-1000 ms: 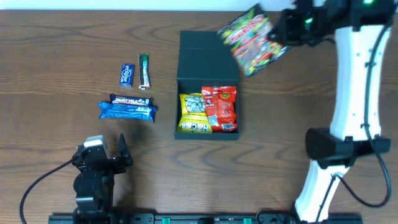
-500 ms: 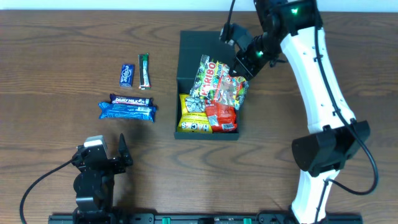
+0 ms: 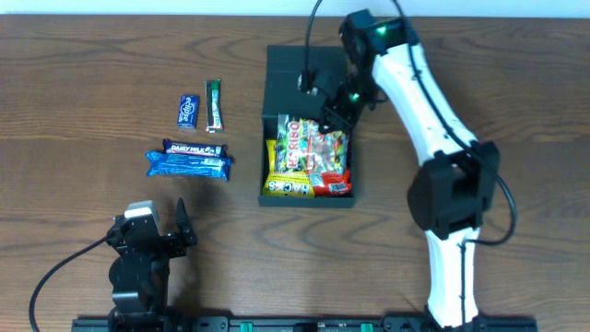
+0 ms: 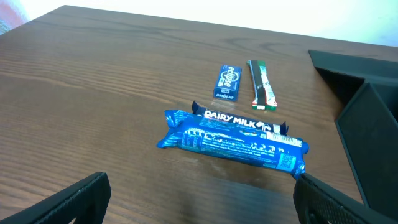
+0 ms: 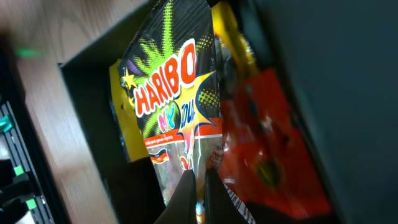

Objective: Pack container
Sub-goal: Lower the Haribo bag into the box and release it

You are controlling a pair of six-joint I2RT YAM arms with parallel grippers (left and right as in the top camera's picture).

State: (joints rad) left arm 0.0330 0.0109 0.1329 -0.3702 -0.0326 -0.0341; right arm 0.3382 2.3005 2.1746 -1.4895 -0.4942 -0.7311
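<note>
Over container (image 3: 286,88), right gripper (image 3: 329,118) pinching Haribo bag (image 3: 312,148)

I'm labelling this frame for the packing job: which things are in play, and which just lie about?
In play: container, Haribo bag, right gripper, yellow packet, red packet.
Lying about, perhaps to pack later: Dairy Milk bar, blue packet, Eclipse pack, green stick.

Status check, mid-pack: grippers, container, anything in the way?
Right gripper shut on Haribo bag, inside container atop yellow packet and red packet. Left gripper open, parked. Nothing blocking; Dairy Milk bar, Eclipse pack outside.
</note>
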